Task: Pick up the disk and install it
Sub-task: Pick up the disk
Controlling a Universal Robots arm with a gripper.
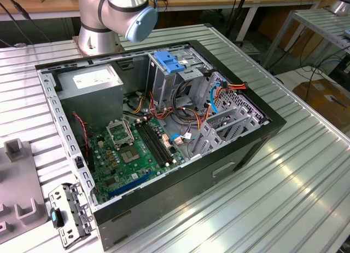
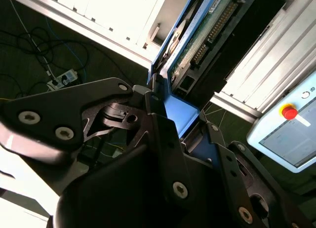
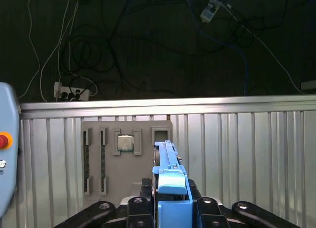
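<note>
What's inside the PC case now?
Motherboard, power supply, blue-topped drive cage, cables. Under the cables and inside the cage: hidden. Disk is in the hand.

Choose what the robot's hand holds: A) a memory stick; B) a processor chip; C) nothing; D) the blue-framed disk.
D: in both wrist views the hand is shut on the disk, clamping its blue frame.

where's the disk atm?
In both wrist views the disk sits edge-on, clamped in the gripper. In the first wrist view the grey parts tray on the ribbed table lies beyond it.
</note>
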